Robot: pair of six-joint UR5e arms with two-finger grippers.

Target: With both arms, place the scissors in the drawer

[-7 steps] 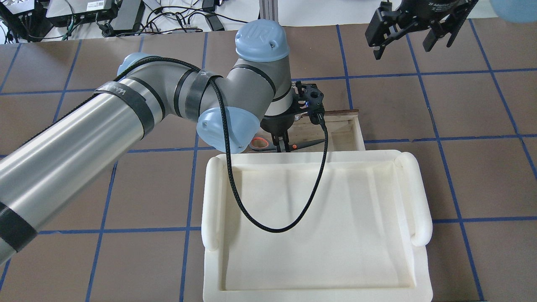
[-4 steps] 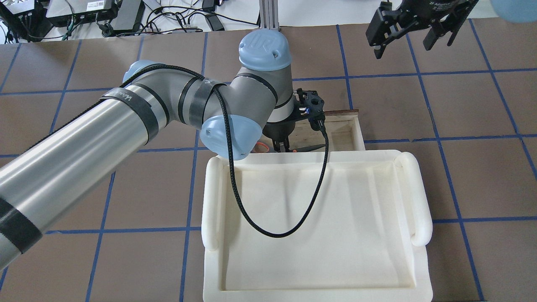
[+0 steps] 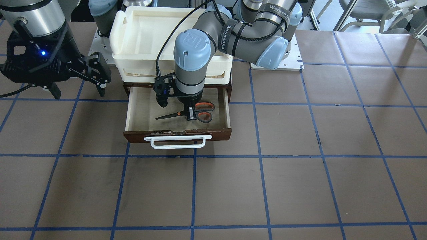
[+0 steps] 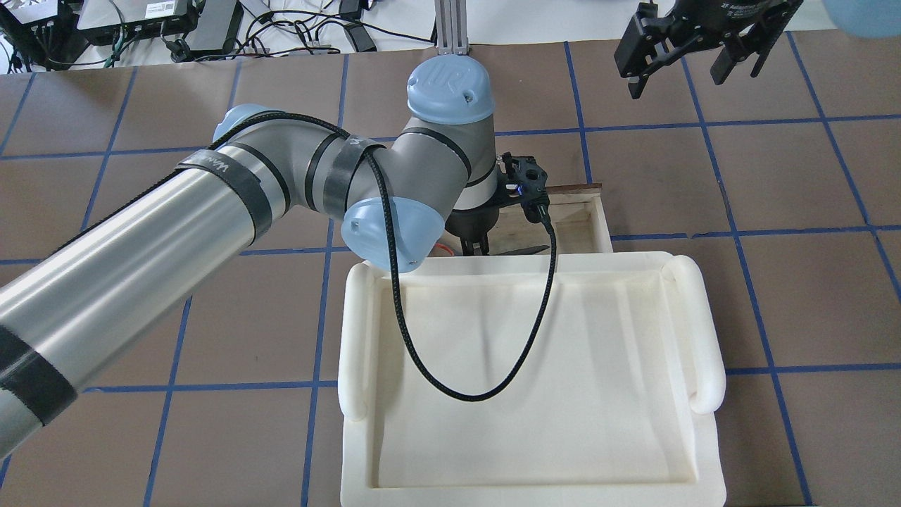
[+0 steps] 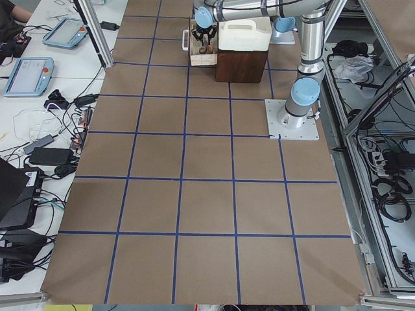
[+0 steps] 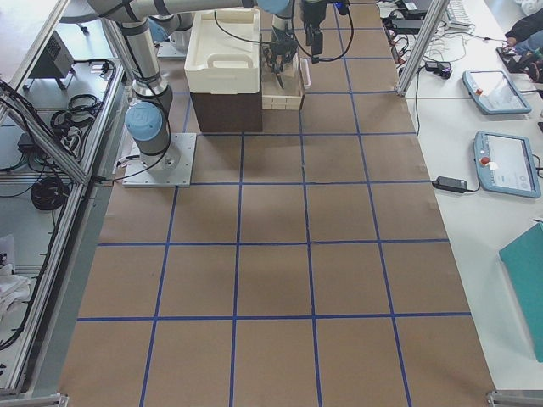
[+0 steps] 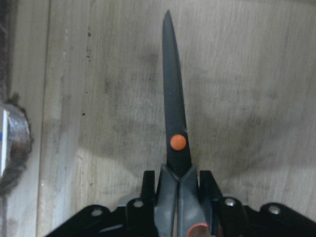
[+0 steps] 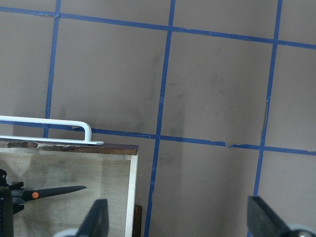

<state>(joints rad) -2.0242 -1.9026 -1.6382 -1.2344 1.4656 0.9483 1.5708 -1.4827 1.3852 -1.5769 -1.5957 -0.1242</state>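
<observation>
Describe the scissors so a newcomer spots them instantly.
Under the cream-white plastic tray, the dark brown wooden drawer with a white bar handle is pulled open. Inside it, the left gripper pinches the small scissors: dark grey blades, orange pivot dot, orange-lined handle loops, the only item showing in the drawer.

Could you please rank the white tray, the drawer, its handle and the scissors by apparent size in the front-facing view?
1. white tray, though it sits on top, likely nearer the camera, so its lead is unsure.
2. drawer.
3. handle and scissors: alike in length, so I won't rank them.
</observation>
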